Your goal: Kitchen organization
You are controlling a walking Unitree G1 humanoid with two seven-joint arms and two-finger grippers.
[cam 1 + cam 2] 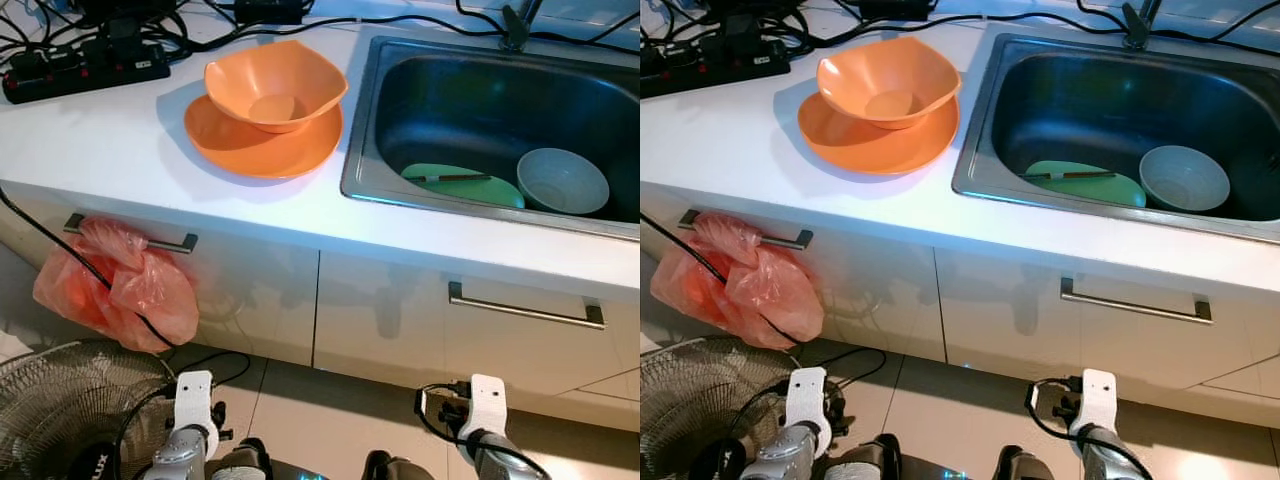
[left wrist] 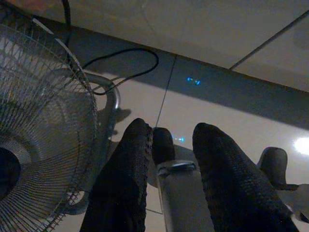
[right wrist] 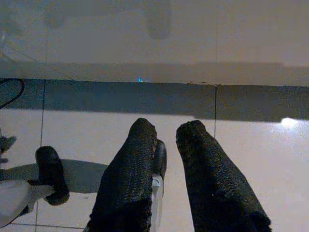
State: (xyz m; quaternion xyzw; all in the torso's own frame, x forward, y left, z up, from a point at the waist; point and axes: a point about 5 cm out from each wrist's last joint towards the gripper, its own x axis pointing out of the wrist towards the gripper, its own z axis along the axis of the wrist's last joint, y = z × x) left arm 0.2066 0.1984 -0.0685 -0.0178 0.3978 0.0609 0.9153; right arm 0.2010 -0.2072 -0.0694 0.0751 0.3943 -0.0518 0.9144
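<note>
Orange bowl (image 1: 275, 88) sits nested in an orange plate (image 1: 262, 140) on the white counter (image 1: 110, 150), just left of the steel sink (image 1: 480, 100), which holds a green plate (image 1: 465, 186) and a pale bowl (image 1: 562, 180). Both arms hang low over the floor tiles: left gripper (image 2: 171, 140) and right gripper (image 3: 166, 133) each show fingers slightly parted, holding nothing.

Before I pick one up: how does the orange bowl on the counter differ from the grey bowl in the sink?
The orange bowl is orange with a wavy, squarish rim; the grey bowl is pale grey-blue and round. The orange bowl looks larger. It sits on an orange plate on the white counter, while the grey bowl rests down in the sink beside a green plate. Both stand upright and look empty.
</note>
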